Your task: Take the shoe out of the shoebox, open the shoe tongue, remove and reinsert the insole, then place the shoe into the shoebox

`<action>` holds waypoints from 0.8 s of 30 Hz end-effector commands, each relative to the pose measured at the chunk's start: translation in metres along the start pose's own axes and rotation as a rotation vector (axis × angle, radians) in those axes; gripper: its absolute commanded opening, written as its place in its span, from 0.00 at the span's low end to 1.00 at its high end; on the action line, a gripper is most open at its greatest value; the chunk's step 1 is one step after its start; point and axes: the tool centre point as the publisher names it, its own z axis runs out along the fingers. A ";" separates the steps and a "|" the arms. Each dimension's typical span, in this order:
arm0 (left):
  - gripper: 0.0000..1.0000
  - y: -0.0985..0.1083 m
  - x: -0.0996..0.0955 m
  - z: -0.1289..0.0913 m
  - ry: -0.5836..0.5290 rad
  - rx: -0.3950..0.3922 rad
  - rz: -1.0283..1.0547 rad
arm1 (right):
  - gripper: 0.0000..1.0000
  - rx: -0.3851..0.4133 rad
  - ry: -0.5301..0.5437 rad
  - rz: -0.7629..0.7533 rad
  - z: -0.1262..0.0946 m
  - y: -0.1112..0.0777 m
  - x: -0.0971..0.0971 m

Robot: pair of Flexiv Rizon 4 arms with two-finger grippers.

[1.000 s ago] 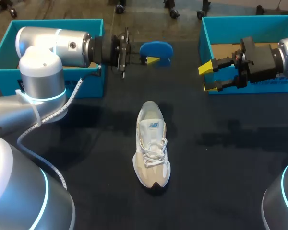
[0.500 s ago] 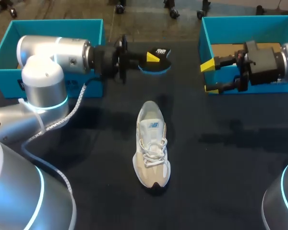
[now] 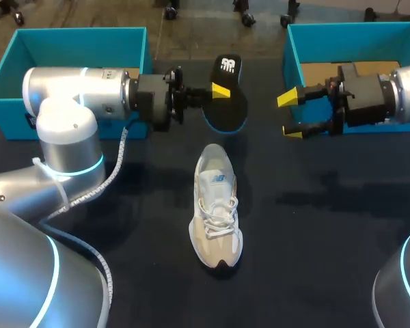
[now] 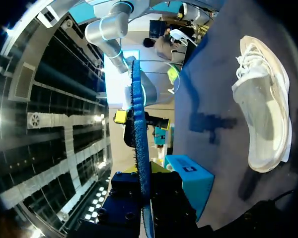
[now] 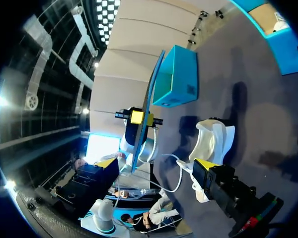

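Head view. Insole [image 3: 227,89], already out of the shoe, hangs above the far middle of the surface [image 3: 328,239], clenched at one edge by the left jaws. It is a flat, elongated pad with rounded ends, and the face shown is dark with a pale printed mark. The white shoe [image 3: 217,205] stands on its sole at mid-surface, toe toward the near edge, with pale laces, a soft-looking upper and a dark toe tip. The right jaws are spread and empty, just beside the teal box [image 3: 355,27] at the far right corner. A second teal box [image 3: 82,31] sits at the far left corner.

Left wrist view. The insole [image 4: 139,148] appears edge-on between the jaws, thin with a slightly rough blue rim. The shoe [image 4: 263,109] lies off to the right.

Right wrist view. The insole [image 5: 150,99] reads as a slim, gently bowed blade. The shoe [image 5: 213,144] lies partly behind one of the right jaws.

Judged progress: unboxing and insole removal are done. Reinsertion and reboxing remain.
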 end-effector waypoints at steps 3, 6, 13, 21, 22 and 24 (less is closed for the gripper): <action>0.00 -0.002 0.005 0.005 0.000 -0.042 0.048 | 0.89 0.016 0.018 -0.006 0.014 0.008 -0.003; 0.00 -0.001 0.005 0.007 -0.003 -0.053 0.067 | 0.84 0.027 0.017 -0.002 0.018 0.010 -0.002; 0.00 -0.002 0.012 0.017 -0.013 -0.066 0.139 | 0.60 0.049 0.030 -0.002 0.032 0.014 -0.002; 0.00 -0.001 0.017 0.030 -0.025 -0.083 0.162 | 0.54 0.077 0.042 -0.002 0.041 0.018 -0.002; 0.00 -0.001 0.017 0.033 -0.030 -0.084 0.165 | 0.54 0.080 0.044 -0.002 0.043 0.017 -0.002; 0.00 -0.001 0.017 0.035 -0.035 -0.086 0.172 | 0.51 0.081 0.046 -0.002 0.045 0.017 -0.002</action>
